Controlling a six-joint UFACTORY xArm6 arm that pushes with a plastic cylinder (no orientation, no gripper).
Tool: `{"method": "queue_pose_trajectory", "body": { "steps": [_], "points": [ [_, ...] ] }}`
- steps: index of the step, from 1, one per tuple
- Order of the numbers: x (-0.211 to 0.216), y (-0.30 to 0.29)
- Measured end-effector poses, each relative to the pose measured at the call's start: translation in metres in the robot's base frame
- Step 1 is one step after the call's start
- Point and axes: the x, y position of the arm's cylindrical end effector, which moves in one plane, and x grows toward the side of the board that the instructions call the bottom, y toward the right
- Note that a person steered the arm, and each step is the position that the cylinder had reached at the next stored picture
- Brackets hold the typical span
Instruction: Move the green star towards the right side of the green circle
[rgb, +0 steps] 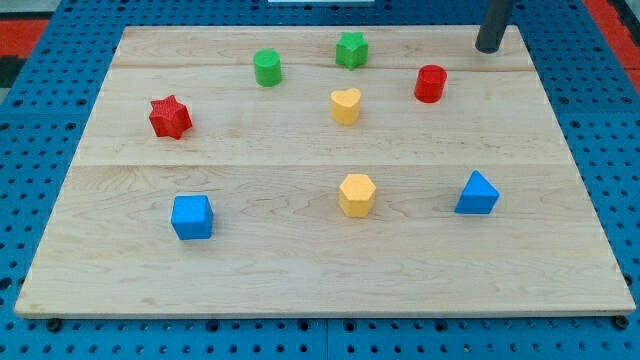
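Board (320, 300) edge; rod's top cropped.

Brightness: bright, even across the wooden board (320, 270).
Light source: overhead, diffuse; direction unclear.
Shadows: short, soft, close under each block; faint dark patch beneath my tip (489, 47) at 1 o'clock.
Glare: none strong; mild sheen on the pale wood.
Focus: moderately sharp; block edges slightly soft.
Distortion: board tapers toward 12 o'clock.
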Motion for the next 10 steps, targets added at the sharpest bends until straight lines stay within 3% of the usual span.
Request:
{"method": "queue_pose_trajectory", "body": {
  "steps": [5, 6, 7, 8, 10],
  "points": [
    [-0.016, 0.001],
    [-0.028, -0.011],
    [-0.042, -0.073],
    [-0.042, -0.099],
    [-0.044, -0.081]
  ]
}}
